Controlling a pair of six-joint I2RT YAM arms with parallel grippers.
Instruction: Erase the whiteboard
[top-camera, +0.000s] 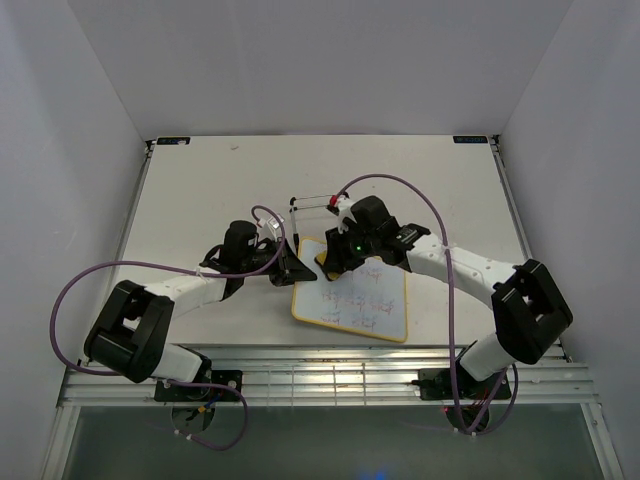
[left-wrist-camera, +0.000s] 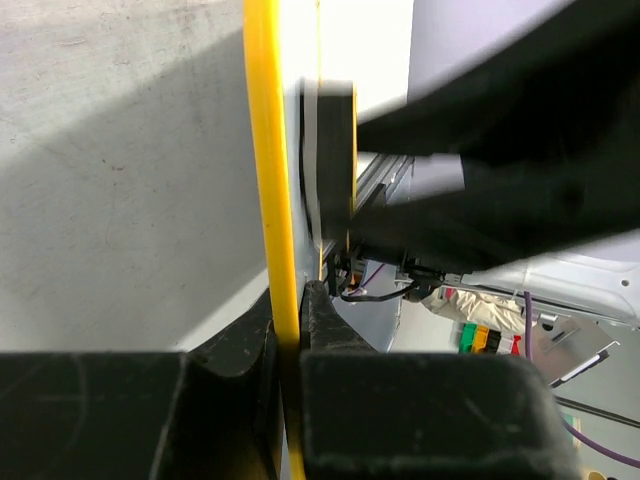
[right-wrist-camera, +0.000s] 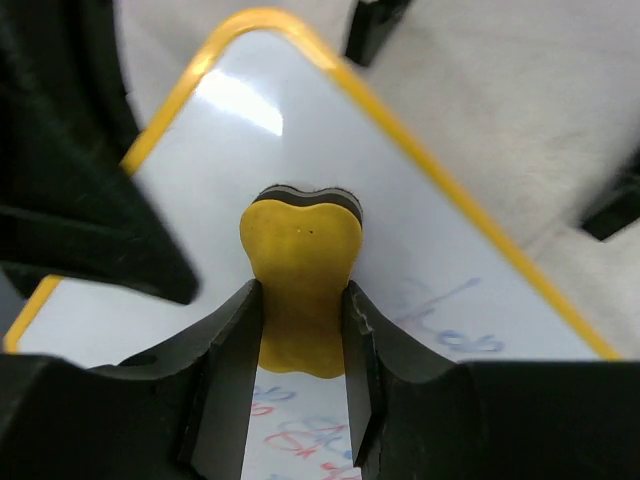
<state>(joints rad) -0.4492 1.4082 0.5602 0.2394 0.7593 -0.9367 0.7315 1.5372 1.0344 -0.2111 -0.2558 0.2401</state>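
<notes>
The whiteboard (top-camera: 365, 310), white with a thin yellow frame, is held tilted over the table and bears faint pink-blue scribbles. My left gripper (top-camera: 296, 270) is shut on its left yellow edge (left-wrist-camera: 270, 200), which runs between the jaws in the left wrist view. My right gripper (top-camera: 335, 258) is shut on the yellow eraser block (right-wrist-camera: 300, 285) and presses its dark felt side onto the whiteboard (right-wrist-camera: 250, 130) near its far left corner. Scribbles (right-wrist-camera: 450, 320) show beside and below the eraser.
A black wire stand (top-camera: 312, 205) stands just behind the board. Purple cables loop from both arms. The table's near edge has a metal rail (top-camera: 330, 385).
</notes>
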